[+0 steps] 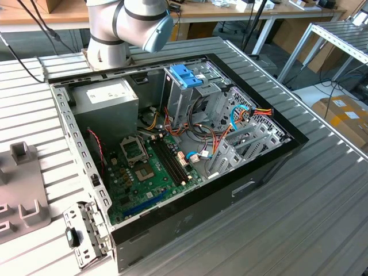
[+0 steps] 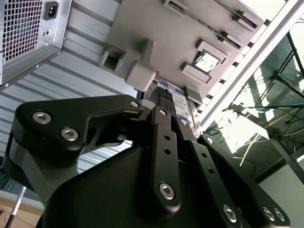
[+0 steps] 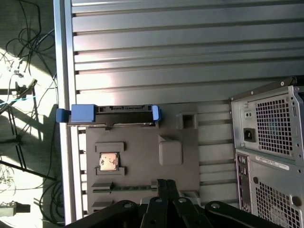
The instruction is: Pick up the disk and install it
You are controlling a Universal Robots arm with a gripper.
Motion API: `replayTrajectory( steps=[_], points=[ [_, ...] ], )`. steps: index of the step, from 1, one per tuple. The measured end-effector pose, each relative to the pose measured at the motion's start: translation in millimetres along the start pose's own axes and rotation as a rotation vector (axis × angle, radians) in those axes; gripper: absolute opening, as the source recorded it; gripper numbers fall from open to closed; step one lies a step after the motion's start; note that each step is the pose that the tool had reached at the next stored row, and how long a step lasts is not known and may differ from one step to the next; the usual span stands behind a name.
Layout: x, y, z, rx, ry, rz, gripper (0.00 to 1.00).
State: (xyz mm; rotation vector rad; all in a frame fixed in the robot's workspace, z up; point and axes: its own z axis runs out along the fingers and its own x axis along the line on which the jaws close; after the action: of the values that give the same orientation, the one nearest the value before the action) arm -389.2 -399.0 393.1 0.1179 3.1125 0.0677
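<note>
1. The disk (image 3: 110, 113) stands on its long edge in a slot along one edge of a grey fixture plate (image 3: 137, 142). In the first wrist view its dark body is framed by the blue carrier, and the blue end tab reaches past the plate's corner.
2. The gripper (image 3: 166, 182) hangs over the middle of that plate, apart from the disk and touching nothing. In both wrist views its two black fingers (image 2: 162, 124) lie pressed together with nothing between them.
3. A square processor chip (image 3: 108, 161) sits in a pocket of the plate, between the disk's slot and the opposite edge.
4. The plate rests on a ribbed metal table (image 3: 166, 57). Just beside the plate stands the perforated rear of the computer case (image 3: 270, 137).
5. In the exterior view the case (image 1: 190, 221) lies open on its side in the middle of the frame. The green motherboard (image 1: 146, 167) sits low in the middle and the grey power supply (image 1: 109, 98) is above it, toward the exterior view's left.
6. A light-blue bracket (image 1: 187, 75) tops the grey drive cage near the upper middle of the exterior view.
7. The arm's pale base joint (image 1: 126, 23) stands at the top of the frame, just behind the case.
</note>
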Motion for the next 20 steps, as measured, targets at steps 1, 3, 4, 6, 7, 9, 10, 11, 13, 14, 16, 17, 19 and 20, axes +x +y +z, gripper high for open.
replayTrajectory(
  steps=[1, 3, 4, 6, 7, 9, 10, 11, 13, 14, 16, 17, 19, 20],
  points=[
    [0.6, 0.0, 0.0, 0.0, 0.0, 0.0, 0.11],
    [1.4, -0.1, -0.1, 0.0001, 0.0, 0.0, 0.11],
    [2.0, -0.1, 0.0, 0.0, 0.0, 0.0, 0.11],
    [2.7, -0.2, -0.1, 0.0, 0.0, 0.0, 0.11],
    [3.2, -0.2, -0.1, 0.0, 0.0, 0.0, 0.11],
    [4.2, -0.3, -0.1, 0.0, 0.0001, 0.0, 0.11],
    [4.6, -0.3, -0.1, 0.0001, 0.0001, 0.0, 0.11],
    [5.2, -0.4, -0.2, 0.0001, 0.0001, 0.0, 0.11],
    [6.0, -0.5, -0.2, 0.0001, 0.0, 0.0, 0.11],
    [6.5, -0.5, -0.2, 0.0, 0.0, 0.0, 0.11],
    [7.9, -0.6, -0.2, 0.0001, 0.0, 0.0, 0.11],
    [8.3, -0.6, -0.2, 0.0, 0.0, 0.0, 0.11],
    [9.3, -0.7, -0.3, 0.0001, 0.0001, 0.0, 0.11],
    [10.0, -0.7, -0.3, 0.0, 0.0001, 0.0, 0.11]
  ],
)
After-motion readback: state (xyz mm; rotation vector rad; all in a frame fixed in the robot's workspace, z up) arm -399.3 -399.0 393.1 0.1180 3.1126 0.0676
